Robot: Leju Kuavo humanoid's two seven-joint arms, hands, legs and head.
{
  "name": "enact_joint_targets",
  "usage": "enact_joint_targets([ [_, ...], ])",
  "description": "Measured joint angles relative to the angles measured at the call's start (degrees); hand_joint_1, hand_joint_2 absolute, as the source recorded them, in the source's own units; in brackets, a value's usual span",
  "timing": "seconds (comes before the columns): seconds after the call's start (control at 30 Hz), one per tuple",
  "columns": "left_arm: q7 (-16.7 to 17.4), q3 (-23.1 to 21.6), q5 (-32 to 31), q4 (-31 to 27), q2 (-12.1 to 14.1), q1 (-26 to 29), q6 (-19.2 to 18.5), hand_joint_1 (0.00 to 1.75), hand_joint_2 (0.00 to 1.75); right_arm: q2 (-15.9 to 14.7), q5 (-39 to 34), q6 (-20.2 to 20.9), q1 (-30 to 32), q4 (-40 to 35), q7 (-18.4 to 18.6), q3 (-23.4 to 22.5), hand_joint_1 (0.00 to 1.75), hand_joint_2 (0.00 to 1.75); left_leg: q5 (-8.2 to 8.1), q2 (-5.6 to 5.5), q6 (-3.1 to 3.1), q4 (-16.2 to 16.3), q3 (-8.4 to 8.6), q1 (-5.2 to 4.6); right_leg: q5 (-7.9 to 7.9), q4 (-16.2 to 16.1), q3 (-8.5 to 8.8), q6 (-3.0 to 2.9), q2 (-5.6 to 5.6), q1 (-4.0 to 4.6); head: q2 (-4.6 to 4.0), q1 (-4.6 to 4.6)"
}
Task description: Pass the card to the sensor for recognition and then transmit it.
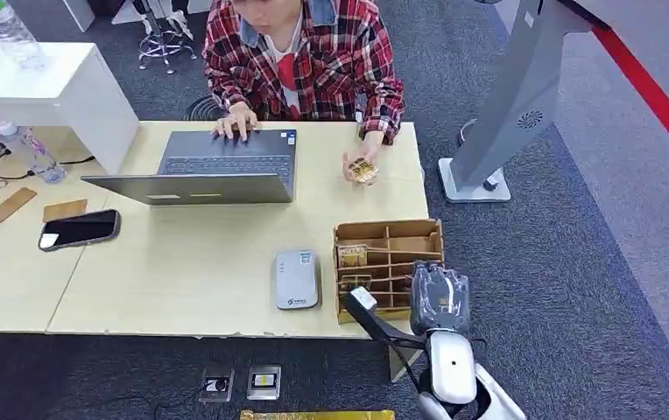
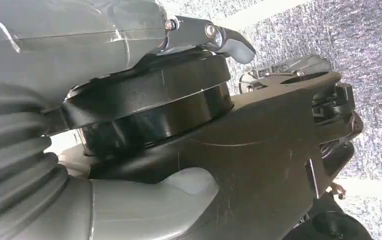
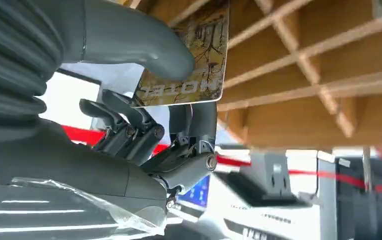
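Right hand (image 3: 144,100), at the near right corner of the table (image 1: 182,289) over the wooden divider box (image 1: 390,262), pinches a hotel card (image 3: 189,65) between thumb and fingers, apparently lifted from its slot for presenting to the grey sensor (image 1: 297,279) just left; left hand state cannot be told.

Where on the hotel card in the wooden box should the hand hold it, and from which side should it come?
Hold the card by its free upper edge, thumb on one flat face and fingers on the other, coming from above the box. It stands on edge in a narrow slot, so only the top is exposed. The right hand already pinches it this way.
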Motion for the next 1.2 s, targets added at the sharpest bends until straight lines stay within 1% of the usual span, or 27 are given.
enact_joint_targets([
  [0.2,0.0,0.0,0.0,0.0,0.0,0.0,-0.09,0.0,1.75,-0.24,5.52,0.28,-0.79,-6.83,0.5,-0.98,1.75,1.75,0.0,0.0,0.0,0.0,0.0,0.0,0.0,0.0,-0.01,0.0,0.0,0.0,0.0,0.0],
  [0.33,0.0,0.0,0.0,0.0,0.02,0.0,-0.2,0.0,1.75,-0.39,8.49,2.03,-3.0,-12.42,0.31,-0.87,1.75,1.75,0.0,0.01,0.0,0.0,0.0,0.0,0.0,0.0,0.0,0.0,0.01,0.0,0.0,0.0],
  [0.47,0.0,0.0,0.0,0.0,0.02,-0.01,-0.26,0.0,1.75,-0.48,8.51,3.41,-5.93,-16.41,-0.09,-0.68,1.75,1.75,0.01,0.0,0.01,0.0,0.0,0.0,0.0,0.0,0.02,0.0,-0.04,0.0,0.0,0.02],
  [0.57,0.0,0.0,0.0,0.0,0.02,-0.02,-0.44,0.0,1.75,-0.44,6.31,3.3,-7.71,-17.25,-1.16,-0.31,1.75,1.75,0.01,0.0,0.01,0.0,-0.01,0.0,0.0,0.0,0.03,0.0,0.0,0.0,0.0,0.0],
  [0.7,0.0,-0.04,0.0,0.0,0.09,-0.09,-0.81,0.0,1.75,0.5,1.49,2.64,-11.41,-15.8,-2.97,0.9,1.75,1.75,0.01,-0.01,0.01,0.0,-0.02,0.0,0.0,0.01,0.02,0.0,-0.03,0.0,0.0,0.0],
  [0.9,0.0,-0.11,0.0,0.0,0.2,-0.18,-1.53,0.0,1.75,2.45,-3.45,1.53,-16.32,-9.0,-3.74,2.16,1.75,1.75,0.01,-0.04,0.0,0.0,-0.03,0.0,0.0,0.02,0.02,0.0,-0.05,0.0,0.0,0.0],
  [1.2,-0.02,-0.17,0.0,0.0,0.35,-0.2,-1.95,0.0,1.75,4.11,-5.64,0.61,-19.49,0.21,-3.87,2.71,1.75,1.75,0.04,-0.06,0.05,0.0,-0.07,-0.01,0.0,0.01,0.01,0.0,-0.15,0.0,0.0,0.02],
])
